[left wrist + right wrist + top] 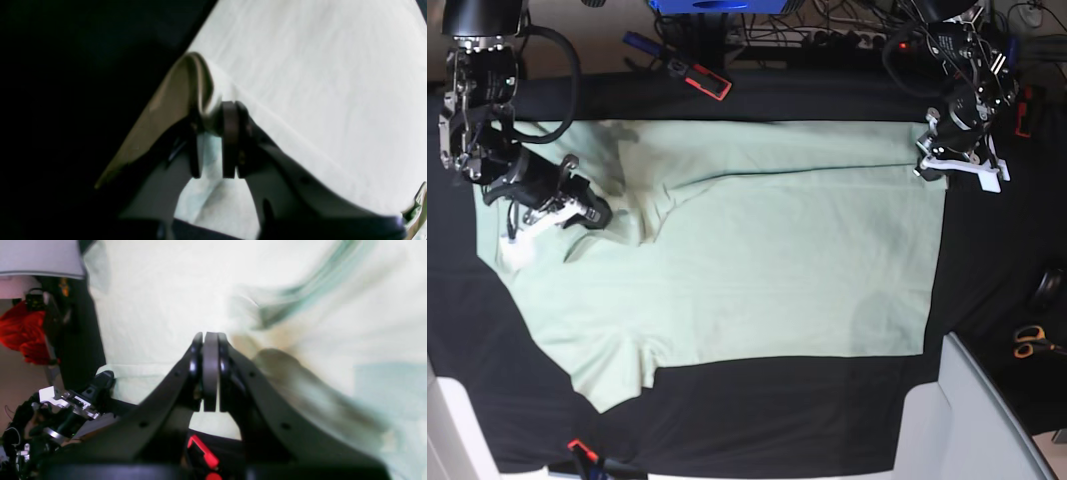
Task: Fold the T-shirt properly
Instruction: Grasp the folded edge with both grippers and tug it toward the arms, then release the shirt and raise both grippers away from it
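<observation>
Broadly, the black counter (757, 440) fills the base view, and the shirt (757, 260) lies spread flat across most of it, pale mint green, with its hem edge running down the right side of that view and its sleeves toward the left. One sleeve sticks out at the lower left (612, 375); the cloth near the upper left is rumpled into a few folds.

At the shirt's upper right corner in the base view sits the left gripper (932, 165). Its wrist camera shows the jaws (213, 133) nearly closed on a pinch of the shirt's edge, the cloth bunching up into a small ridge (196, 80) just above the pads, with dark counter to one side and flat fabric (317, 100) to the other.

Over on the left of the base view, the right gripper (592, 212) hovers over the rumpled part of the shirt. From its wrist camera the jaws (210, 343) look pressed together with no gap showing; I cannot tell whether any fabric is caught between them. Blurred cloth (300, 306) lies all around the tips.

Off the shirt, scissors (1030, 342) with orange handles lie near the right edge, and a small red-and-black tool (699, 78) lies above the shirt's top edge.
</observation>
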{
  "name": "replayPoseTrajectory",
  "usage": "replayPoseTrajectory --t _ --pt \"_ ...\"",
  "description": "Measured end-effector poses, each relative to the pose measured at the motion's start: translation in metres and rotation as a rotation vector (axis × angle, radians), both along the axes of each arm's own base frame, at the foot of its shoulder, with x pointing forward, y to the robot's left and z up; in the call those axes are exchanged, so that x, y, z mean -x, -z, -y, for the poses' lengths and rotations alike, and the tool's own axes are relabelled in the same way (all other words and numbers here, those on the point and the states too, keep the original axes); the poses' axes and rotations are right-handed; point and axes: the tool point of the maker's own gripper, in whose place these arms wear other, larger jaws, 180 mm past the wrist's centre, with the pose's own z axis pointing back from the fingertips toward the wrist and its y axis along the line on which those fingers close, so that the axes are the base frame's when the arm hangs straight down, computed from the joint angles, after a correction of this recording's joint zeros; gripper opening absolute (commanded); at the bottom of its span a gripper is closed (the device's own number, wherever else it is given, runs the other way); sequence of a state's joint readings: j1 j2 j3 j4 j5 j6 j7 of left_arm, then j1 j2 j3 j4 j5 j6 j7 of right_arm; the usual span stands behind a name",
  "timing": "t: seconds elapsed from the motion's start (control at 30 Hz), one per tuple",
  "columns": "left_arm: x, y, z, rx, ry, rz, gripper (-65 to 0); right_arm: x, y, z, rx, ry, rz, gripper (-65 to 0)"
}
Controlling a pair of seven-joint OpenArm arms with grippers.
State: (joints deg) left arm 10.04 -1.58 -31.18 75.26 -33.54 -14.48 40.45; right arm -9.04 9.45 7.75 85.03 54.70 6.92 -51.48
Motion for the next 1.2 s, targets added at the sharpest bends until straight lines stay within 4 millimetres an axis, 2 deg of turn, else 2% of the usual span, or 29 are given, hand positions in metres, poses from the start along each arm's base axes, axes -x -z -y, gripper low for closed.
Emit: replayPoseTrajectory --t 0.1,0.2,0.57,0.67,0.77,0.9,1.0,1.07,1.2 --pt "0.000 -0.001 0.000 -0.002 0.000 0.000 -65.0 0.005 0.008 0.001 0.003 0.003 -0.027 -65.0" --pt "-0.003 -0.002 0.000 0.000 -0.001 0.007 -65.0 0.003 0.007 0.001 0.000 0.004 -0.023 -65.0" --pt "-0.031 -0.015 0.000 0.002 -0.002 0.063 -65.0 0.005 0.008 -0.001 -0.001 -0.002 -0.027 -65.0" --pt "-0.038 -0.018 -0.001 0.003 -0.004 0.076 -65.0 0.007 0.010 -0.011 -0.004 -0.035 -0.030 -65.0" --pt "-0.041 -0.014 0.002 0.022 -0.011 0.075 -65.0 0.009 0.010 -0.019 -0.012 -0.052 -0.033 -65.0" --pt "-0.038 0.000 0.006 0.053 -0.021 0.045 -65.0 0.009 0.010 -0.018 -0.008 -0.054 -0.034 -65.0" --pt "-0.040 0.003 0.007 0.066 -0.030 0.050 -64.8 0.009 0.010 -0.019 -0.009 -0.053 -0.033 -65.0" --pt "-0.040 0.003 0.006 0.066 -0.031 0.050 -59.6 0.009 0.010 -0.018 -0.009 -0.054 -0.034 -65.0" --pt "-0.042 0.001 0.008 0.078 -0.029 0.066 -41.0 0.009 0.010 -0.018 -0.008 -0.054 -0.034 -65.0"
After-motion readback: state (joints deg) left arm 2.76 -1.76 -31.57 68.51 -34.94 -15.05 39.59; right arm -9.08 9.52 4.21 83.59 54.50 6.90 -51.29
